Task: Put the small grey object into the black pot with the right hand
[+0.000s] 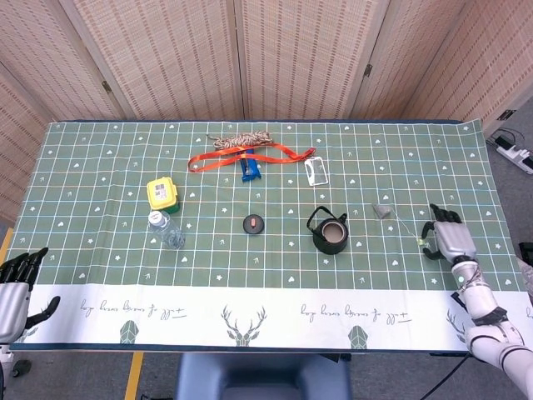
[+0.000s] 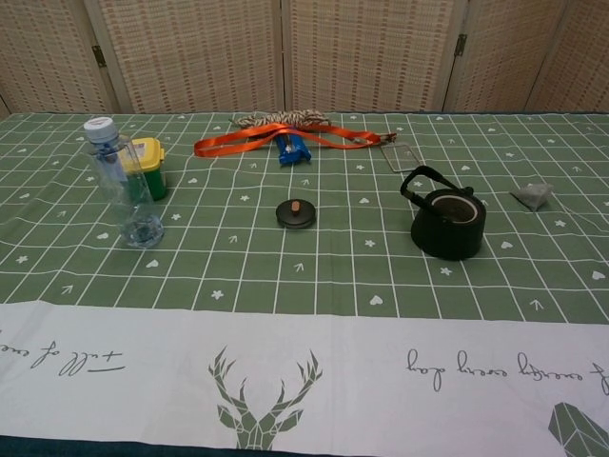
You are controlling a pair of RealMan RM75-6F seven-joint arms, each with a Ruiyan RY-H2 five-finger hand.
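The small grey object (image 1: 382, 209) (image 2: 531, 195) lies on the green cloth, just right of the black pot (image 1: 331, 233) (image 2: 446, 224). The pot stands open, its round lid (image 1: 253, 223) (image 2: 295, 213) lying to its left. My right hand (image 1: 448, 239) is down at the table top to the right of the grey object, fingers apart and holding nothing; only the head view shows it. My left hand (image 1: 15, 283) hovers at the table's near left corner, open and empty.
A clear bottle (image 1: 166, 229) and a yellow-lidded green box (image 1: 163, 192) stand at the left. At the back lie an orange strap (image 1: 241, 157), a rope coil (image 1: 243, 139), a blue item (image 1: 251, 170) and a clear packet (image 1: 316, 171).
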